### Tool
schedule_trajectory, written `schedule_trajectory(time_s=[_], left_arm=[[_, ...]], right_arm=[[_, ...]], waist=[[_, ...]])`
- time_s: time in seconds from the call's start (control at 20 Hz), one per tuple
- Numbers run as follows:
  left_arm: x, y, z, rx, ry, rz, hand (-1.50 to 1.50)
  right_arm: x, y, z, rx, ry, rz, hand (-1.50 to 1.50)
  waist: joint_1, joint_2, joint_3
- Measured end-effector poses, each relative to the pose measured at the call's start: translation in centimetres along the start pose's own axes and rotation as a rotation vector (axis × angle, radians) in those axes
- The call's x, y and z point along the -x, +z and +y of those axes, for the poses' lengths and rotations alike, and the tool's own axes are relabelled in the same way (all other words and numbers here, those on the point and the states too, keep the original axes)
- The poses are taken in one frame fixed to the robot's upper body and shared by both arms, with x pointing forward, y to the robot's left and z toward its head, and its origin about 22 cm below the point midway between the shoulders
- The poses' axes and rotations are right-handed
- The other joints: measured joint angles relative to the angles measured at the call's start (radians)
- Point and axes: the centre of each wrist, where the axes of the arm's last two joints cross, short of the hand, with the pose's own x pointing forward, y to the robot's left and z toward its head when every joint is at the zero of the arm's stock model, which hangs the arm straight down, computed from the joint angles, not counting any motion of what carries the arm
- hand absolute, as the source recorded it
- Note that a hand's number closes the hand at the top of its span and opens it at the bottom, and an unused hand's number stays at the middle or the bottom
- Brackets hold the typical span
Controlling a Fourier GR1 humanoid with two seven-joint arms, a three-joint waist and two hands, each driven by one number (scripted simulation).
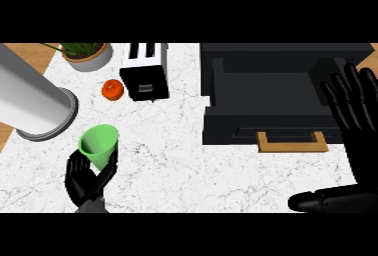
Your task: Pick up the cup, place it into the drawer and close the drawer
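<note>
A green cup [99,144] sits over the white marble counter [192,175] at the lower left, its open mouth turned up and to the left. My left hand [87,182] comes in from the lower edge, and its fingers and thumb curl round the cup's lower part, hiding its base. The black drawer [221,95] stands open at the upper right, with a wooden handle [291,142] on its front. Close to the view at the right edge is my right hand [354,115], open with fingers straight up over the drawer's right side and its thumb low.
A large grey cylinder [33,100] lies across the upper left, to the left of the cup and farther back. A black and white toaster [144,75], a small orange fruit [112,90] and a potted plant [87,52] stand along the back.
</note>
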Motion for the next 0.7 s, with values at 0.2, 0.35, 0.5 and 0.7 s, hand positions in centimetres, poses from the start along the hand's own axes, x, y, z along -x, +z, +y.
schedule_trajectory(time_s=[0.2,0.35,0.5,0.7], left_arm=[[-0.5,-1.3,0.2,0.061,-0.016,-0.027,1.50],[-0.8,-2.2,0.1,0.238,0.010,0.002,1.50],[-1.1,-3.1,0.0,0.412,0.036,0.033,1.50],[-1.7,-4.5,-1.4,0.519,0.060,0.014,1.50]], right_arm=[[0.4,0.0,-0.1,0.006,0.006,-0.002,-1.50],[0.5,-0.2,0.3,0.004,0.007,-0.007,-1.50],[0.3,-0.1,0.3,0.000,0.003,-0.004,-1.50],[0.1,-0.1,0.7,0.000,0.004,0.000,-1.50]], waist=[[0.000,0.000,0.000],[-0.004,0.001,-0.001],[-0.009,0.001,-0.001],[-0.004,0.000,0.000]])
